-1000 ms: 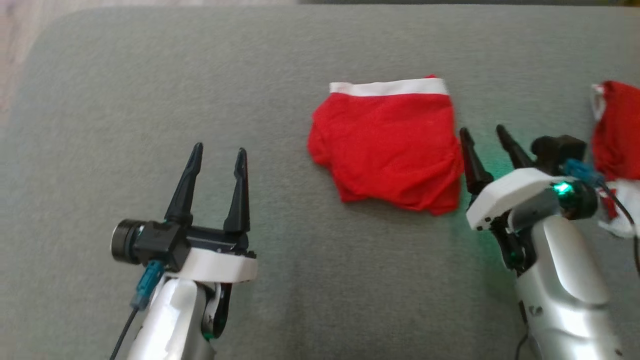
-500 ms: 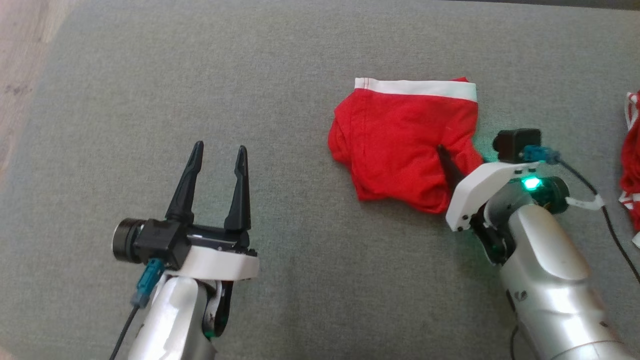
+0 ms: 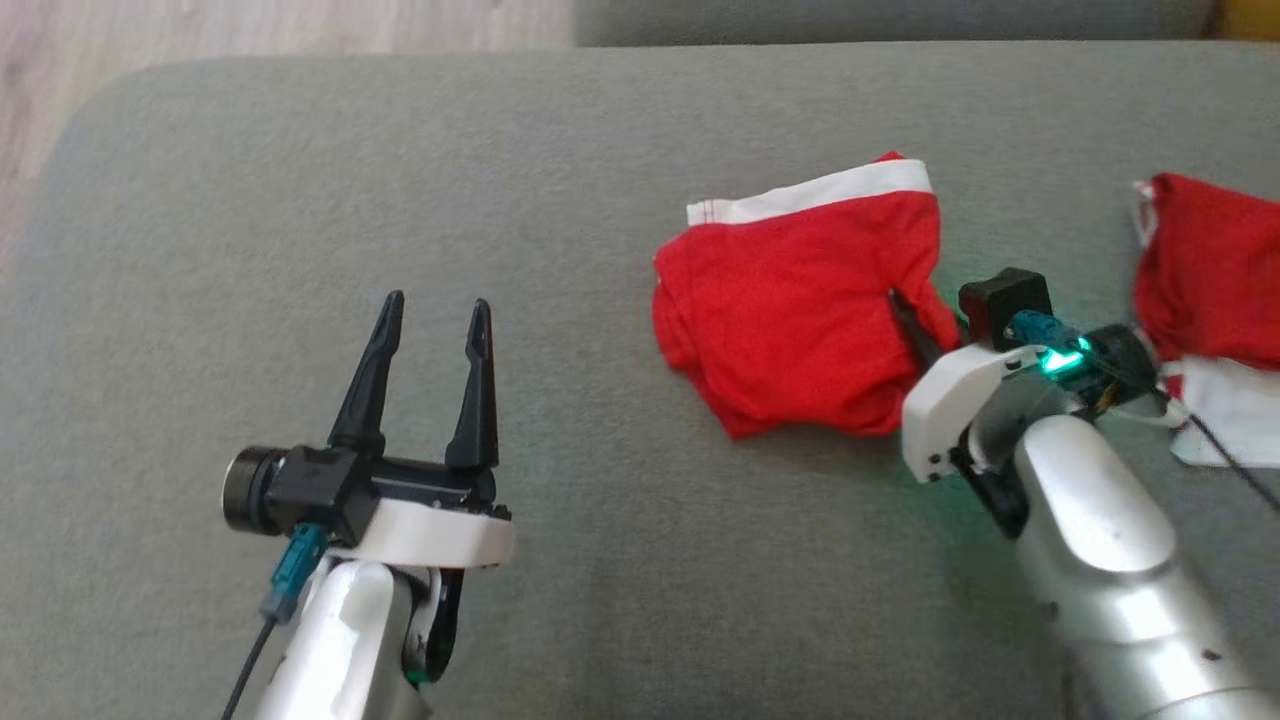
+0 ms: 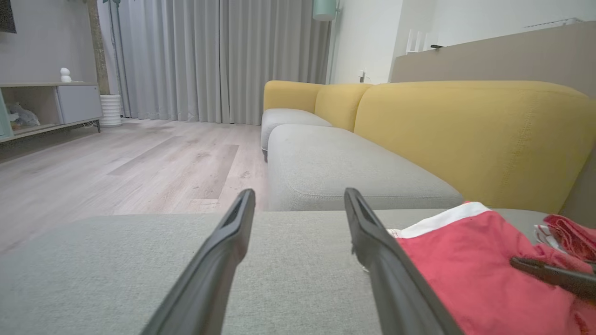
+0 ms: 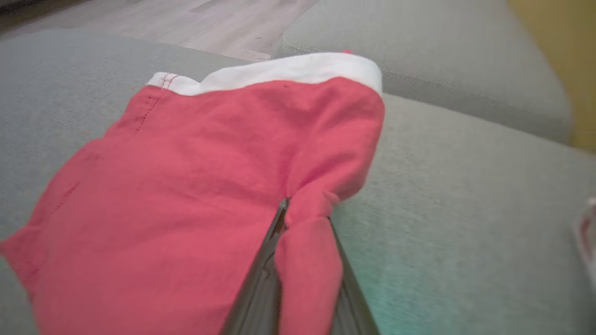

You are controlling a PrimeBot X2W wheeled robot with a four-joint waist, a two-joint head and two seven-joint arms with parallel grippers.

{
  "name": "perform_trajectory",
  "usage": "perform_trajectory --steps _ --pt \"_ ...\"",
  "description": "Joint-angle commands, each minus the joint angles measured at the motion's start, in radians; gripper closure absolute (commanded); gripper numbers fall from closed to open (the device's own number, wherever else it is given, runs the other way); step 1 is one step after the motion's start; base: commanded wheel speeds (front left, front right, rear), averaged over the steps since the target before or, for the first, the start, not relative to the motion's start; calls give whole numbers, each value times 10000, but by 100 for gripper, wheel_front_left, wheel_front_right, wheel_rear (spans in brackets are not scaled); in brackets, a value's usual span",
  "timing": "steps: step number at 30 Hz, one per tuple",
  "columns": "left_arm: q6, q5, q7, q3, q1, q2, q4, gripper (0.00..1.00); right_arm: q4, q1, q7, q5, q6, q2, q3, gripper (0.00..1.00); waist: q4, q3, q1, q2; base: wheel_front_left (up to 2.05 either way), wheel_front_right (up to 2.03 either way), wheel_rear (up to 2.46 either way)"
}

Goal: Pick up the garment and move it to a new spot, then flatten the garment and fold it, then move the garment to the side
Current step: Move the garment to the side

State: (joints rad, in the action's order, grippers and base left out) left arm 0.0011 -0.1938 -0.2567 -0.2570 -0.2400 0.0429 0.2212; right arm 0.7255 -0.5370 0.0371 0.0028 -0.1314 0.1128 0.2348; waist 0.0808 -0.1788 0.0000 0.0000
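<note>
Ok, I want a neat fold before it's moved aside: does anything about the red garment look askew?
The garment lies crooked: its white waistband slants, and one edge is bunched into a ridge where the right claw pinches it. Its lower edge looks rumpled.

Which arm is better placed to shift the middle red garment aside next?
Right. The right gripper is shut on the red garment, cloth bunched in its grip; the left gripper stands open over bare cushion.
</note>
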Motion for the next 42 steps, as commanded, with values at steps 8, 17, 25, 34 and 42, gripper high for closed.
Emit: perform_trajectory --steps 8,17,25,34,42 --pt "63 158 -51 408 -20 74 -431 0 -2220 78 771 -363 7 2472 932 100 -1095 230 0 0 0 0 0" --pt "-76 298 -51 482 -286 74 -481 0 -3814 412 2006 358 7 5041 497 100 -1628 -440 0 0 0 0 0" --pt "-333 547 -51 579 -731 74 -448 0 -3240 286 2324 131 7 5616 -502 100 -1597 -1304 0 0 0 0 0" --pt "-508 706 -51 779 -917 74 -427 0 -2272 179 2147 -261 7 5130 -1654 100 -1387 -1748 0 0 0 0 0" --pt "-583 815 -51 875 -805 74 -384 0 -2052 166 1939 -677 7 4405 -2672 0 -1273 -1808 0 0 0 0 0"
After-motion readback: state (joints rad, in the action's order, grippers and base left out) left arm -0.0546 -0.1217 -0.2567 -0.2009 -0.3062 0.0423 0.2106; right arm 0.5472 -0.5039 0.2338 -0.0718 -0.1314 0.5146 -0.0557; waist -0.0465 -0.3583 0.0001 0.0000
